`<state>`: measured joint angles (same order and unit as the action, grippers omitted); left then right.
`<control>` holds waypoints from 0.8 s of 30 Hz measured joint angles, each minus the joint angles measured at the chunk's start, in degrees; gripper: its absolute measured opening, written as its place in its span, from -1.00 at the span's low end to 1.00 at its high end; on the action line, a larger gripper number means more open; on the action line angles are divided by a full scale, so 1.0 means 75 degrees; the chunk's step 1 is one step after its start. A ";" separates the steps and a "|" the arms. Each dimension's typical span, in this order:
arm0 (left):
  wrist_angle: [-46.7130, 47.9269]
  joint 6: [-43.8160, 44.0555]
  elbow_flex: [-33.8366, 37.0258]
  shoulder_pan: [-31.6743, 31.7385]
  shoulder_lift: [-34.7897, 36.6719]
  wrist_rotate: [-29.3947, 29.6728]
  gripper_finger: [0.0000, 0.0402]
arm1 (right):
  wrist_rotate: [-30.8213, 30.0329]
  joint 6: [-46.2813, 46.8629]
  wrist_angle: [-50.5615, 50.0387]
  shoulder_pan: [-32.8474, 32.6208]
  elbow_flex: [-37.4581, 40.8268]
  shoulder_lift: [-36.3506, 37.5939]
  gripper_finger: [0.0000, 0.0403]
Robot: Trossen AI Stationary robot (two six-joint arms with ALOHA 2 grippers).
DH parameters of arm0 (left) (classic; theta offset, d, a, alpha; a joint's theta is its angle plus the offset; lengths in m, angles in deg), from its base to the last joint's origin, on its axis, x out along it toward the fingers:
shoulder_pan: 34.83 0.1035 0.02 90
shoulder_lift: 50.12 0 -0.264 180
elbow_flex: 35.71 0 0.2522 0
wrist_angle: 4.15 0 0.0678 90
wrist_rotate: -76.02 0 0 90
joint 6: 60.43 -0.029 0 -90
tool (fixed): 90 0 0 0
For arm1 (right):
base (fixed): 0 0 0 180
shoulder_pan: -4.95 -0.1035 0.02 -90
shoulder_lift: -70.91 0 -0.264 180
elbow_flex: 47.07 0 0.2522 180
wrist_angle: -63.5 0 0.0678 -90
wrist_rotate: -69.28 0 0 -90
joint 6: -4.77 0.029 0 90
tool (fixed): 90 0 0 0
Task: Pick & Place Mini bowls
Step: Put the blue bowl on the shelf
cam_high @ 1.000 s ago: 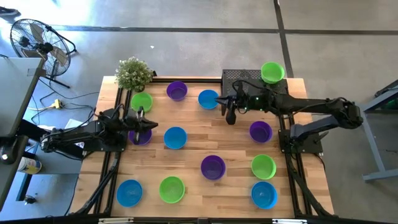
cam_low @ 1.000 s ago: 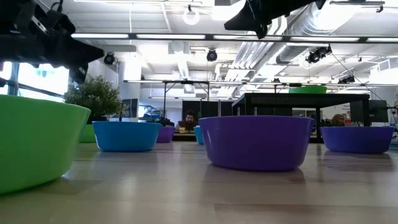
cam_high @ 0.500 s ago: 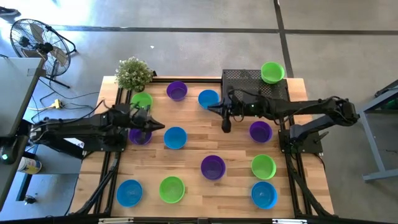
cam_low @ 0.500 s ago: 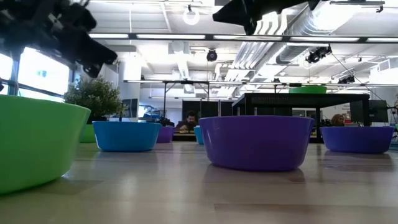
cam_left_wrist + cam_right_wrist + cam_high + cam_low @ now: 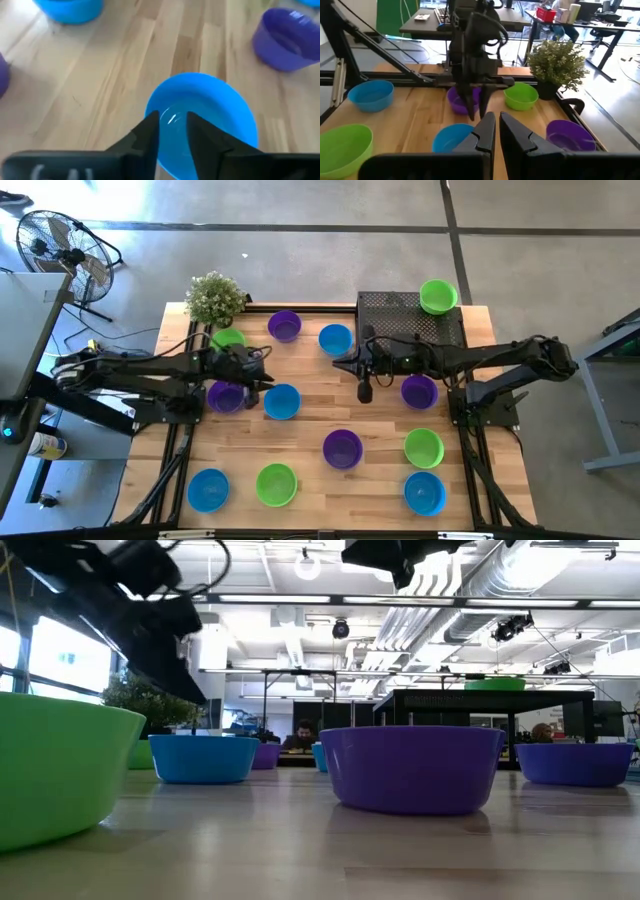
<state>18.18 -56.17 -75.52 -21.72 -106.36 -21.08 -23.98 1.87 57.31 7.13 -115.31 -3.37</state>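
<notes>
I have the left gripper (image 5: 262,379) hanging over the near rim of the blue bowl (image 5: 282,401) that sits mid-surface, just beside a purple bowl (image 5: 226,395). In the left wrist view its fingers (image 5: 148,131) stand a little apart, with that blue bowl (image 5: 202,117) straight ahead and nothing between them yet.

My read is that the step in hand is the grab on this blue bowl. To do it well, I would bring 1 finger inside the wall and 1 outside, so the pinch lands on the rim and not on the round side, where it would likely slip. I would drop straight down, since the purple bowl is close on the left arm's side and a slanted approach could nudge it. These bowls look light, so I expect the bowl to skate if a finger pushes before both close.

The right gripper (image 5: 364,383) waits over bare wood between a blue bowl (image 5: 335,339) and a purple bowl (image 5: 419,391); its fingers (image 5: 486,131) are nearly together and hold nothing.

Counting from above: 4 blue, 4 purple and 4 green bowls, 12 in all. 1 green bowl (image 5: 438,296) sits on the black mesh stand (image 5: 400,318); the other 11 are on the surface (image 5: 312,480). 1 potted plant (image 5: 214,298) stands at a far corner.
</notes>
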 joint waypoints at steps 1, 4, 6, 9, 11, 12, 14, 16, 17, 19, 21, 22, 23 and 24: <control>0.0101 -0.0009 -0.0110 0.0000 -0.0210 0.0066 -0.42 | 0.0003 -0.0004 -0.0001 -0.0009 0.0000 0.0000 -0.93; 0.0446 -0.0015 -0.0439 0.0000 -0.0807 0.0248 -0.32 | 0.0097 -0.0012 -0.0073 -0.0040 0.0000 0.0000 -0.93; 0.0476 -0.0016 -0.0606 0.0000 -0.1145 0.0296 -0.28 | 0.0096 -0.0015 -0.0156 -0.0061 0.0000 0.0000 -0.93; 0.0505 0.0006 -0.0790 0.0000 -0.1631 0.0503 -0.27 | 0.0083 -0.0017 -0.0259 -0.0099 0.0000 -0.0002 -0.93; 0.0477 0.0004 -0.0956 0.0000 -0.2050 0.0609 -0.28 | 0.0086 -0.0017 -0.0316 -0.0103 0.0000 -0.0001 -0.93; 0.0506 0.0003 -0.1013 0.0001 -0.2224 0.0604 -0.28 | 0.0088 -0.0019 -0.0330 -0.0105 0.0000 -0.0001 -0.93; 0.0550 -0.0086 -0.1119 0.0003 -0.2508 0.0485 -0.30 | 0.0090 -0.0082 -0.0344 -0.0109 0.0000 -0.0003 -0.93; 0.0522 -0.0154 -0.1185 0.0000 -0.2745 0.0231 -0.34 | 0.0090 -0.0173 -0.0352 -0.0114 0.0000 0.0000 -0.93; 0.0520 -0.0171 -0.1202 0.0001 -0.2877 0.0152 -0.38 | 0.0087 -0.0241 -0.0377 -0.0114 0.0000 -0.0002 -0.93; 0.0550 -0.0192 -0.1212 0.0000 -0.3098 0.0078 -0.47 | 0.0087 -0.0426 -0.0493 -0.0114 0.0000 -0.0002 -0.93; 0.0509 -0.0194 -0.1212 0.0000 -0.3174 -0.0010 -0.62 | 0.0083 -0.0588 -0.0608 -0.0114 0.0000 -0.0003 -0.93; 0.0449 -0.0192 -0.1215 0.0003 -0.3190 -0.0064 -0.70 | 0.0068 -0.0651 -0.0669 -0.0114 0.0000 0.0000 -0.93; 0.0382 -0.0190 -0.1215 0.0003 -0.3195 -0.0148 -0.80 | 0.0040 -0.0665 -0.0716 -0.0114 0.0000 0.0000 -0.93; 0.0306 -0.0180 -0.1215 0.0003 -0.3195 -0.0207 -0.89 | 0.0034 -0.0673 -0.0775 -0.0114 0.0000 0.0000 -0.93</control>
<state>20.48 -57.53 -84.63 -21.71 -130.33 -22.64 -23.73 -3.18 51.49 6.27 -115.31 -3.36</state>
